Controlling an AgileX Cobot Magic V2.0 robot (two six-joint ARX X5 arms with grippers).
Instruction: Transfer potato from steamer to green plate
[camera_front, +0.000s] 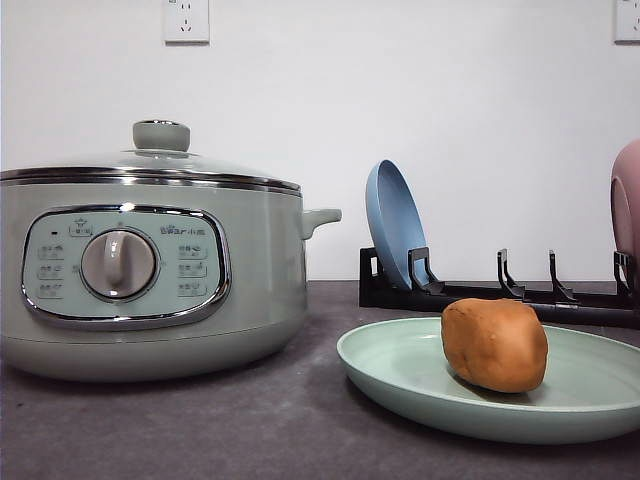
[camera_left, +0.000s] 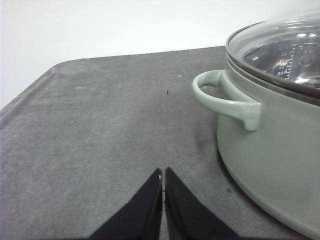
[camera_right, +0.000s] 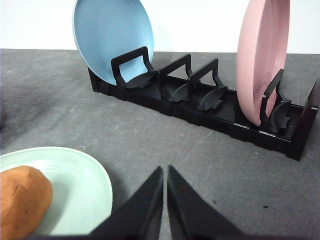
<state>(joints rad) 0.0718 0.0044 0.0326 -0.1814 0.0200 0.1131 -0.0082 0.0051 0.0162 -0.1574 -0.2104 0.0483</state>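
The steamer (camera_front: 150, 265) fills the front view's 9 o'clock side, glass lid (camera_front: 150, 165) seated on it, so nothing more need come out. At 4 o'clock lies the green plate (camera_front: 590, 395), flat on the table (camera_front: 230, 430), and the potato (camera_front: 495, 344) sits on it, left of the plate's centre: the transfer looks done.

If taken up again, the potato would likely feel firm, fairly light and matte enough not to slip; a hold across its short middle seems safest, since its rounded ends would squirt out.

The front view gives the control dial (camera_front: 119, 264). The left wrist view adds the steamer's side handle (camera_left: 225, 100), with the left gripper (camera_left: 163, 200) pressed closed and empty. The right wrist view shows the rack (camera_right: 200, 107) holding the blue plate (camera_right: 107, 37) and pink dish (camera_right: 262, 60) upright, the right gripper (camera_right: 165, 200) likewise closed on nothing.
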